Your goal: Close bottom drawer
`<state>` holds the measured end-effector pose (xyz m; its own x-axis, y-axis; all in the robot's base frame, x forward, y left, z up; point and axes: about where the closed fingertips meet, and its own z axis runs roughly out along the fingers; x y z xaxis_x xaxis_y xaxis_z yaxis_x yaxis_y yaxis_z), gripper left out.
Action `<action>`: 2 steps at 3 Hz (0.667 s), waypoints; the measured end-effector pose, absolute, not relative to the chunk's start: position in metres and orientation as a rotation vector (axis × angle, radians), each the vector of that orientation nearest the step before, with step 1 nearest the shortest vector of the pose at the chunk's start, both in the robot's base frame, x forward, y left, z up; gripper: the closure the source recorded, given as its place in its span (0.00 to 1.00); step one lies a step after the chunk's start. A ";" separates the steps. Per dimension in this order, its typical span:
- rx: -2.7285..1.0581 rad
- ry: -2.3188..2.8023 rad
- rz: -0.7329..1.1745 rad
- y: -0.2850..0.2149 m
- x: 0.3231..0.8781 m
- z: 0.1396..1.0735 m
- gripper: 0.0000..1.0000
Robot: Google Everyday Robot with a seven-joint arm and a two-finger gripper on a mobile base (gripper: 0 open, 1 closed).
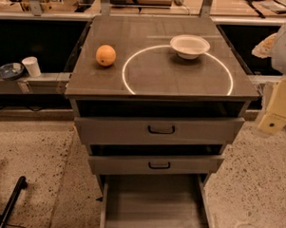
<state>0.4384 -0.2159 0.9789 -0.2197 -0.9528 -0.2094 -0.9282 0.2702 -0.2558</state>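
- Camera view: gripper (pixel 275 117) at the far right edge, a cream piece hanging beside the cabinet (pixel 82 87), level with the top drawer (pixel 132 130) and clear of it.
- How wide the gripper stands, or whether it grips anything: cannot tell.
- Bottom drawer (pixel 153 204) is low and left of the gripper, well apart from it, pulled far out, its inside bare.
- Middle drawer (pixel 126 165) is down-left of the gripper, pulled out slightly.
- Bowl (pixel 189 45) is up-left of the gripper, on the cabinet top.
- Orange (pixel 106 55) lies farther left.
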 end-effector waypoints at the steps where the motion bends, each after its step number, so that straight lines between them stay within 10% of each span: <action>1: -1.719 2.224 -0.108 -0.216 0.438 0.979 0.00; 2: -1.730 2.238 -0.086 -0.219 0.441 0.944 0.00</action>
<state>0.4412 -0.2187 0.9436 -0.2227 -0.9528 -0.2064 -0.9343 0.2691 -0.2340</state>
